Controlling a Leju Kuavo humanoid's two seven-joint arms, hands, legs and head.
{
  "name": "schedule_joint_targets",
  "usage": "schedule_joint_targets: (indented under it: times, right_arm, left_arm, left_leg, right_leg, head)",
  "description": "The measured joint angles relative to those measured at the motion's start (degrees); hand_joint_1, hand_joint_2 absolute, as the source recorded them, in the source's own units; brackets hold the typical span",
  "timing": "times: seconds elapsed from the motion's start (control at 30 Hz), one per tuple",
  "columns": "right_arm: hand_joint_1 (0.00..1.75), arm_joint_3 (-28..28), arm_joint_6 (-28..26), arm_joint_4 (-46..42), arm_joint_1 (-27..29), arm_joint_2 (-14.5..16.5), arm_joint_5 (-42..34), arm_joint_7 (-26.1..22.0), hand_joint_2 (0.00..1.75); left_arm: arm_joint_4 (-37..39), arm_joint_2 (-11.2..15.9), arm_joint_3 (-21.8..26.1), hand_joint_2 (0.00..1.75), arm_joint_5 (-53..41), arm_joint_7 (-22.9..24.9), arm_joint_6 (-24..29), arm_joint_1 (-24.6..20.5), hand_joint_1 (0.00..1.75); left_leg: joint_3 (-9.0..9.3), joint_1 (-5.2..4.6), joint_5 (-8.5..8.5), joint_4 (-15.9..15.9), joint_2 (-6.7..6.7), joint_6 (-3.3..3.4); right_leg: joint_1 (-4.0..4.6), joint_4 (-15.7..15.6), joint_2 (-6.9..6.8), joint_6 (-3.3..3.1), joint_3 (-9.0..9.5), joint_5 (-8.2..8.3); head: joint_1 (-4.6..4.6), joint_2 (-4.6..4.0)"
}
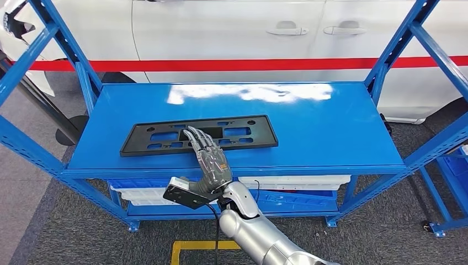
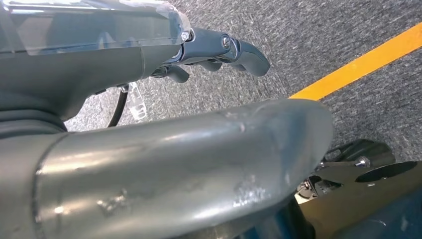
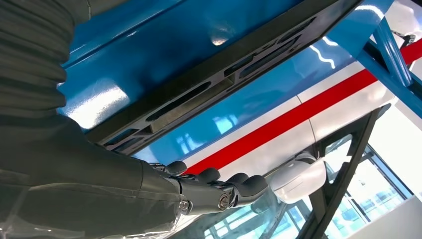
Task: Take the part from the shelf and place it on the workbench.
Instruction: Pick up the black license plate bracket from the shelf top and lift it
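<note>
My right hand (image 1: 211, 161), fingers extended and slightly apart, lies flat with its fingertips (image 1: 194, 134) over the middle of the black part (image 1: 160, 134), which lies flat, lengthwise, on the blue shelf (image 1: 309, 132), toward its left-front area.

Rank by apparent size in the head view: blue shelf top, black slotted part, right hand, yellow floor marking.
1. blue shelf top: largest by far.
2. black slotted part: long flat frame lying on it.
3. right hand: fingers reach over the part's near edge; it sits nearer the camera, so it looks bigger.
4. yellow floor marking: smallest, partly hidden by the arm.
</note>
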Motion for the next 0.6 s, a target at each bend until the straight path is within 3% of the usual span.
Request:
schedule_joint_targets:
  times: [0.6]
  right_arm:
    - [0.0,0.7,0.0,0.2,0.2,0.0,-0.9,-0.4,1.75]
  left_arm:
    - [0.0,0.1,0.5,0.0,-0.2,-1.0,-0.1,-0.2,0.0]
  left_leg:
    - [-0.09,-0.28,-0.09,0.2,-0.01,0.13]
  right_leg:
    - [-0.29,-0.1,0.0,0.14,-0.01,0.08]
  head:
    - [-0.01,0.01]
